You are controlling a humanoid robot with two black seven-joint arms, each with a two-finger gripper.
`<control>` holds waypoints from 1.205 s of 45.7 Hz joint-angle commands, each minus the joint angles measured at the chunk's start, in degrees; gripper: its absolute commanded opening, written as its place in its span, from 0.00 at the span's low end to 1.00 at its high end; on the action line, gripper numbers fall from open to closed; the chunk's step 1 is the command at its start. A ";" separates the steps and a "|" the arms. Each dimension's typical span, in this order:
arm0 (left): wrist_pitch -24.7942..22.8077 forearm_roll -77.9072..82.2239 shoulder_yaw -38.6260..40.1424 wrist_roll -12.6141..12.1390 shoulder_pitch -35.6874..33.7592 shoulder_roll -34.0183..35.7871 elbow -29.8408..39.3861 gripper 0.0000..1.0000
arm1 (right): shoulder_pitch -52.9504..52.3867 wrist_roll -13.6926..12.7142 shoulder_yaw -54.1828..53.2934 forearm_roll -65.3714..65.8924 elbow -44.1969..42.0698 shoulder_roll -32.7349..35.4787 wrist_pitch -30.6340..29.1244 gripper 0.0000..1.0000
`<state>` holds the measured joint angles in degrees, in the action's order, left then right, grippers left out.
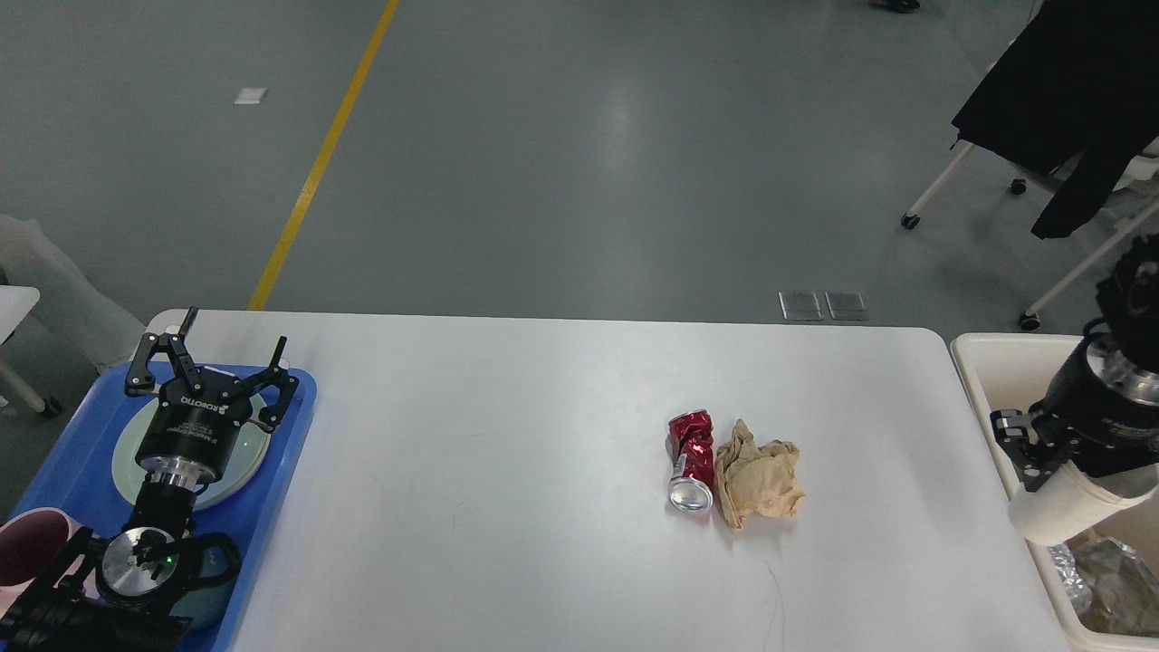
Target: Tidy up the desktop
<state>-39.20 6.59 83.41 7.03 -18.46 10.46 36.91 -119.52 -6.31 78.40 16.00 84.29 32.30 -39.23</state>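
The white desktop (507, 426) fills the lower half of the head view. Right of its centre lie a crushed red can (689, 460) and a crumpled brown paper wad (759, 484), touching each other. My left gripper (232, 349) hangs open over a pale plate (131, 453) on the blue tray (72, 453). My right gripper (1050, 475) is shut on a white paper cup (1073, 509), held tilted over the left rim of the cream bin (987, 362).
The bin holds crumpled foil (1109, 580). A pink cup (23, 548) and a dark teal cup (213, 580) sit at the tray's near end under my left arm. Chairs with a black coat (1068, 100) stand beyond the far right corner.
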 commanded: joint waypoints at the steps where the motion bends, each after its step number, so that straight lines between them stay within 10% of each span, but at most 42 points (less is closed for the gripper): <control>1: 0.00 0.00 0.00 0.00 0.00 0.00 0.00 0.96 | -10.37 0.24 4.48 -4.74 8.86 0.22 1.96 0.00; 9: 0.00 0.00 0.00 0.09 0.00 0.00 0.00 0.96 | -11.00 0.33 5.62 -5.01 15.02 1.01 14.26 0.00; 24: 0.00 0.00 0.00 0.09 0.00 0.00 0.00 0.96 | -8.46 0.07 8.53 -2.65 10.90 7.77 14.36 0.00; 38: 0.00 0.00 0.00 0.09 0.00 0.00 0.00 0.96 | 17.98 -0.02 -4.20 2.28 -13.87 16.92 14.27 0.00; 55: 0.00 0.00 0.00 0.09 0.00 0.00 0.00 0.96 | 59.03 0.42 -29.43 2.20 -47.70 8.76 16.20 0.00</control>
<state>-39.20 6.59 83.41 7.12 -18.46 10.46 36.91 -71.31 -5.94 55.43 18.27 47.71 45.22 -23.75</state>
